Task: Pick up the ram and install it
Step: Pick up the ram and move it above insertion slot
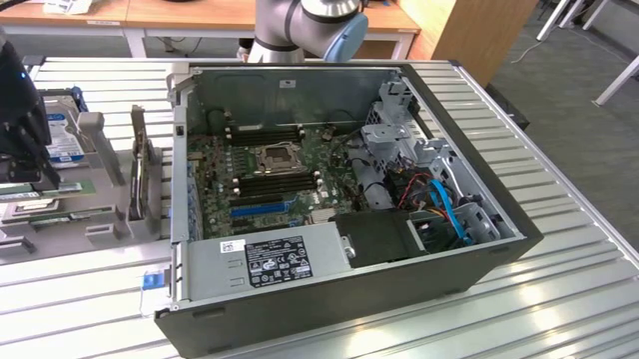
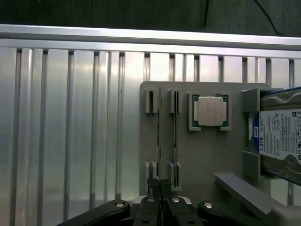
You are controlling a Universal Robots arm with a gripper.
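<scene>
The ram (image 2: 158, 136) is a thin green stick seen edge-on, held above the grey holder (image 2: 202, 155). My gripper (image 2: 160, 188) is at its near end. The two dark fingers are shut on the stick's edge, and the stick is out of its slot. A second stick (image 2: 175, 127) stands in the slot beside it. In the exterior view my gripper (image 1: 28, 179) is low over the holder at that view's left, by the green sticks (image 1: 55, 187). The open computer case (image 1: 450, 97) holds the motherboard with its black memory slots (image 1: 265, 134).
On the holder lie a processor (image 2: 210, 110) and a blue-labelled hard drive (image 2: 282, 136). A dark expansion card (image 1: 142, 176) stands upright between the holder and the case. A ribbed metal table (image 2: 70, 132) carries everything. Drive cages and cables fill the case's side at the exterior view's right.
</scene>
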